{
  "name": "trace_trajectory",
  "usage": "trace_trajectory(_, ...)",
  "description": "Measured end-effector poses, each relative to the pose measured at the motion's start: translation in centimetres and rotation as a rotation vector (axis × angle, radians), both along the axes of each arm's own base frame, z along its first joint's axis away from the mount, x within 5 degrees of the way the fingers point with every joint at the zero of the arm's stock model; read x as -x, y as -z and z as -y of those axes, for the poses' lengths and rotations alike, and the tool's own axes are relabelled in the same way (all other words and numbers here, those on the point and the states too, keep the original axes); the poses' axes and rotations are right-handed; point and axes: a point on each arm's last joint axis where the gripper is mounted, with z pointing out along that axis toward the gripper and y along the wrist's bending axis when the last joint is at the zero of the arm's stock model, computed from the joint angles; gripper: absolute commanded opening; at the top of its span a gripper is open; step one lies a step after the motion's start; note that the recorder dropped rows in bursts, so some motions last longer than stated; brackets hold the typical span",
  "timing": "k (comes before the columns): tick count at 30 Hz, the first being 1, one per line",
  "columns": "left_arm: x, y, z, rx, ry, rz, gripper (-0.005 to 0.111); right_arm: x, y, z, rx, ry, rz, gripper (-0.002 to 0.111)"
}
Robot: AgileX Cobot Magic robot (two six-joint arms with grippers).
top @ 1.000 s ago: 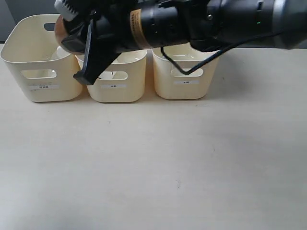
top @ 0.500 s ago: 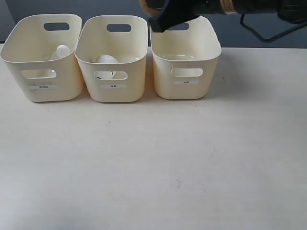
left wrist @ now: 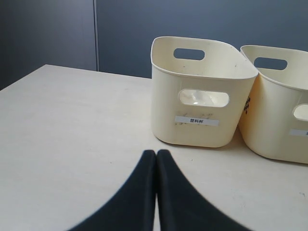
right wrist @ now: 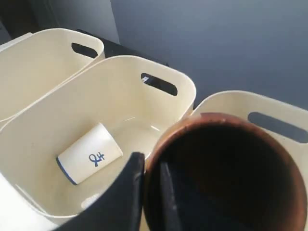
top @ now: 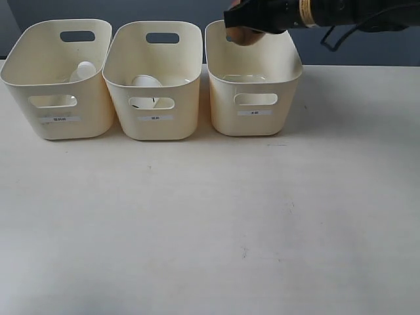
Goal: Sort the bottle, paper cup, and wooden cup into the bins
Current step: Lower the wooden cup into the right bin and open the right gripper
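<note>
Right tool (right wrist: 150, 192) grips wooden cup (right wrist: 231, 168) (rim)

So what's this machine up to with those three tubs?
It is sorting things into the bins. The right tool holds the wooden cup above the right-hand bin, not yet dropped in. The paper cup already lies on its side in the middle bin, and something white, probably the bottle, shows in the left bin. The left tool is shut and empty, well above the table.
</note>
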Motion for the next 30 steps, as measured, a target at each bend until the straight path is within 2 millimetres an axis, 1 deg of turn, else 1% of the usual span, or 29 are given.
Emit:
trace_trajectory(5,0.0,0.0,0.0,0.0,0.0,0.0,0.0,-2.1,3.4,-0.6,-0.004,0.019,-0.076,-0.001)
trace_trajectory(8,0.0,0.0,0.0,0.0,0.0,0.0,0.0,-2.8,5.3,-0.8,0.002,0.025,-0.117,-0.001)
trace_trajectory(10,0.0,0.0,0.0,0.0,0.0,0.0,0.0,-2.9,6.3,-0.9,0.007,0.028,-0.136,-0.001)
trace_trajectory(13,0.0,0.0,0.0,0.0,0.0,0.0,0.0,-3.1,7.0,-0.8,0.016,0.038,-0.148,-0.001)
trace_trajectory(20,0.0,0.0,0.0,0.0,0.0,0.0,0.0,-3.2,7.2,-0.8,0.02,0.046,-0.149,-0.001)
trace_trajectory(22,0.0,0.0,0.0,0.0,0.0,0.0,0.0,-3.2,7.3,-0.8,0.021,0.046,-0.151,0.004)
trace_trajectory(27,0.0,0.0,0.0,0.0,0.0,0.0,0.0,-3.2,7.3,-0.8,0.022,0.048,-0.15,0.038)
trace_trajectory(28,0.0,0.0,0.0,0.0,0.0,0.0,0.0,-3.3,7.2,-0.8,0.021,0.048,-0.148,0.04)
trace_trajectory(30,0.0,0.0,0.0,0.0,0.0,0.0,0.0,-3.3,7.2,-0.7,0.021,0.051,-0.145,0.04)
